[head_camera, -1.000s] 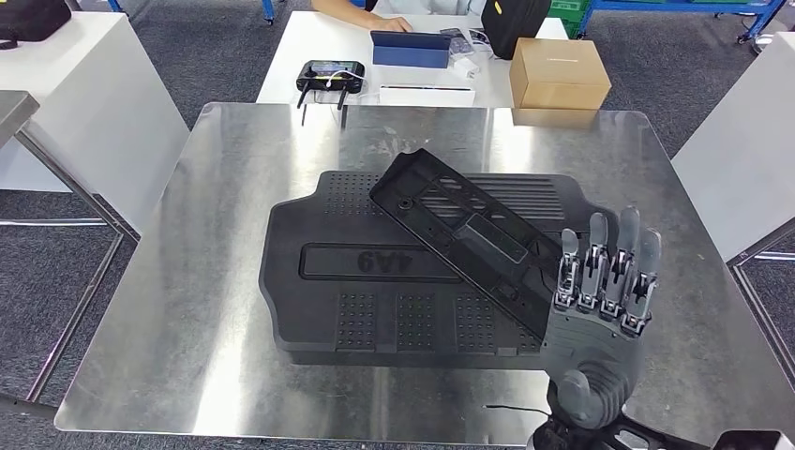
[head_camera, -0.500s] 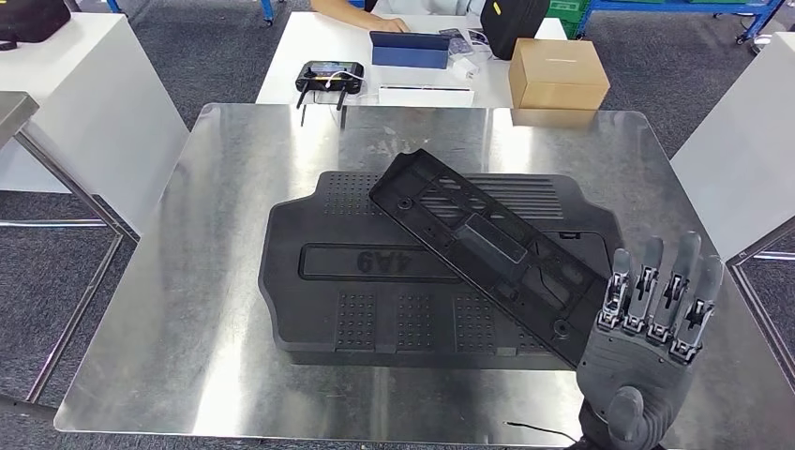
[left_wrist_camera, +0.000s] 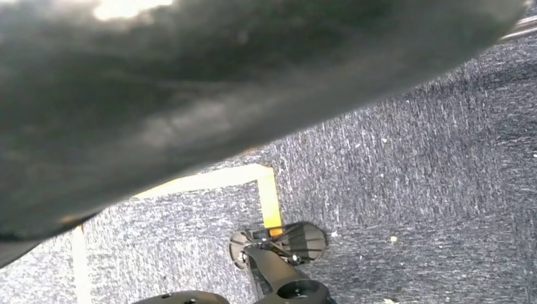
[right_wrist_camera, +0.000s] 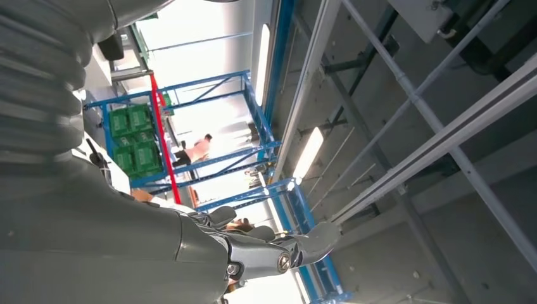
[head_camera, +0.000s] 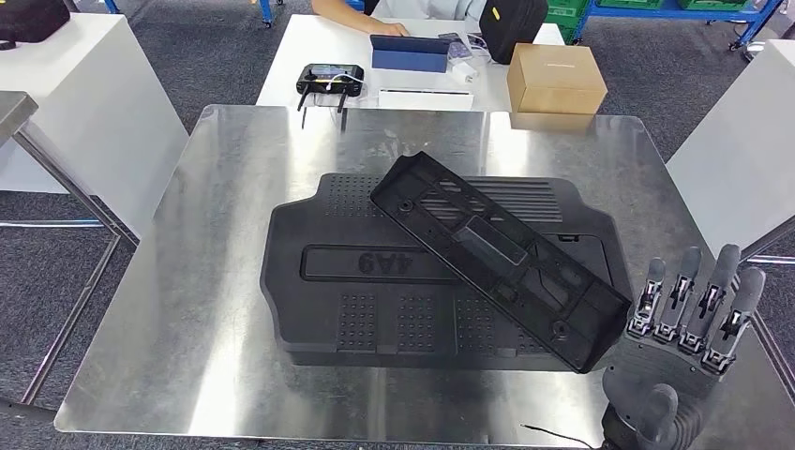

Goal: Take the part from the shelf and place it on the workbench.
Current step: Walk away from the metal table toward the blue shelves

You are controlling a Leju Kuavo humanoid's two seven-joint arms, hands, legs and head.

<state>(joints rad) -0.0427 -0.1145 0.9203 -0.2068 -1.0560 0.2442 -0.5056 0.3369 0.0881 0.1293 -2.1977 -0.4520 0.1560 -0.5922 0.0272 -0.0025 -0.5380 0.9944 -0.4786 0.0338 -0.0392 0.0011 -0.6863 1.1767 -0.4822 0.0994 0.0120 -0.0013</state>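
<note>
the long black part [head_camera: 497, 260] lies on the steel tabletop [head_camera: 225, 187], or more exactly on top of a wide black panel [head_camera: 375, 281] that sits flat on that surface. its long axis runs on a diagonal, from a far end near the middle of the tabletop down to a near end at the robot's right. that near end overhangs the panel's near right corner and sits just beside the right robot hand [head_camera: 680, 361], which is the nearer of the two by a wide margin.

the right robot hand stands upright at the near right edge of the tabletop, its fingers [head_camera: 698, 300] straight, pointing up and slightly apart, holding nothing. it is apart from the part, with a narrow strip of bare steel between the fingers and the part's near end. the part lies up and to the left of the hand, so any new contact would mean reaching forward and inward along that diagonal.

judging from how things lie, the placing looks done, with the part resting free and nothing gripping it. whether it lies fully flat or tilts on the panel's ridges cannot be told. the left wrist view looks down at carpet, and how the left robot hand is set cannot be told.
</note>
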